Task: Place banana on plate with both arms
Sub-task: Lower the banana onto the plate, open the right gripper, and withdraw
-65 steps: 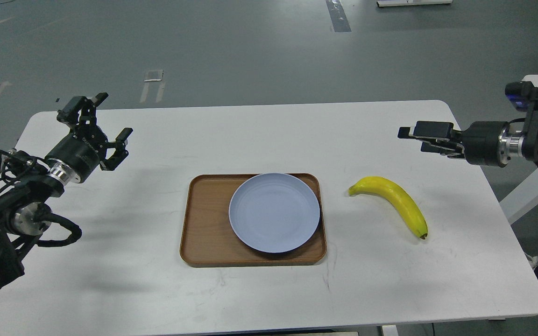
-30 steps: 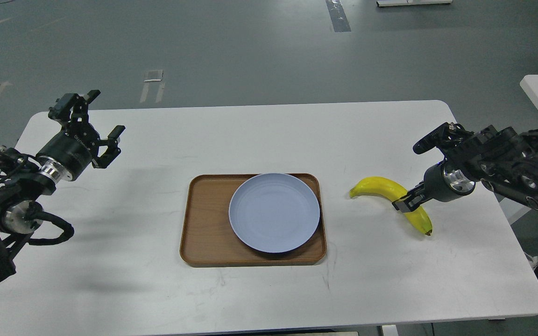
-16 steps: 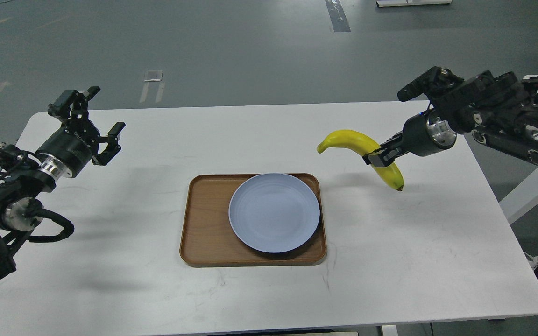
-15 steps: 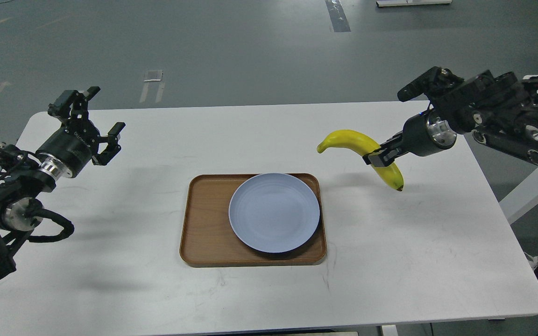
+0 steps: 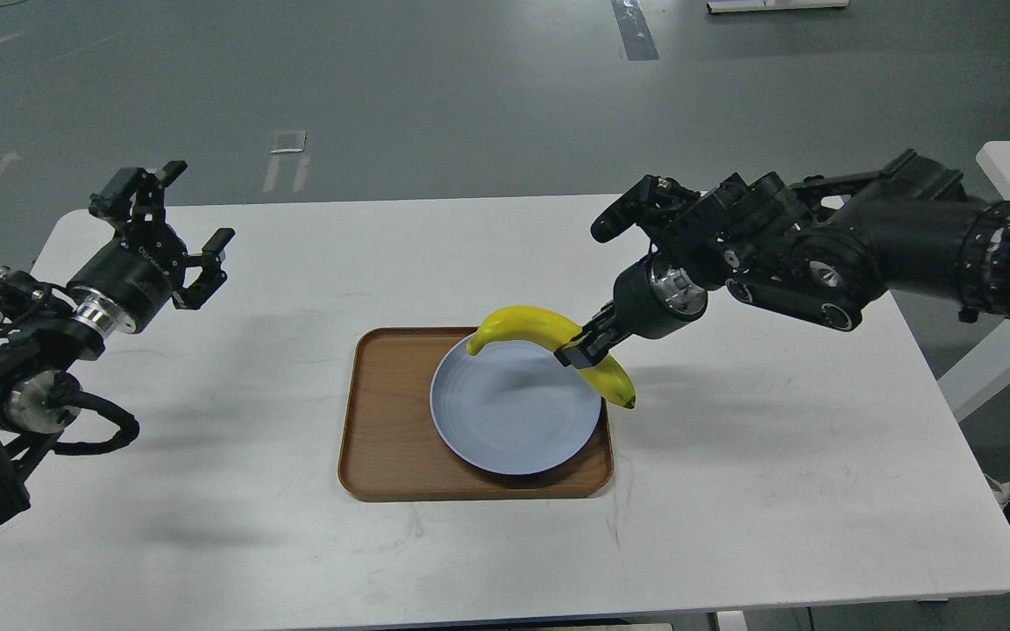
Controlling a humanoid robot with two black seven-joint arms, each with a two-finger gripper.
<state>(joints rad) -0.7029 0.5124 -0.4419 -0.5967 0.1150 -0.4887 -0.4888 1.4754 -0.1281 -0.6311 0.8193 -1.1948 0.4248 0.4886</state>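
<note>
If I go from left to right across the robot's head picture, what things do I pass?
Left tool → brown tray → plate → right tool, holding the banana above the plate.

My black right gripper (image 5: pixel 577 352) holds a bright yellow banana (image 5: pixel 533 326); plain pale blue-grey plate (image 5: pixel 505 429), brown wood-grain tray (image 5: pixel 382 421).

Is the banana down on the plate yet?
No. The banana hangs over the plate's far rim, clamped in the right gripper.
</note>
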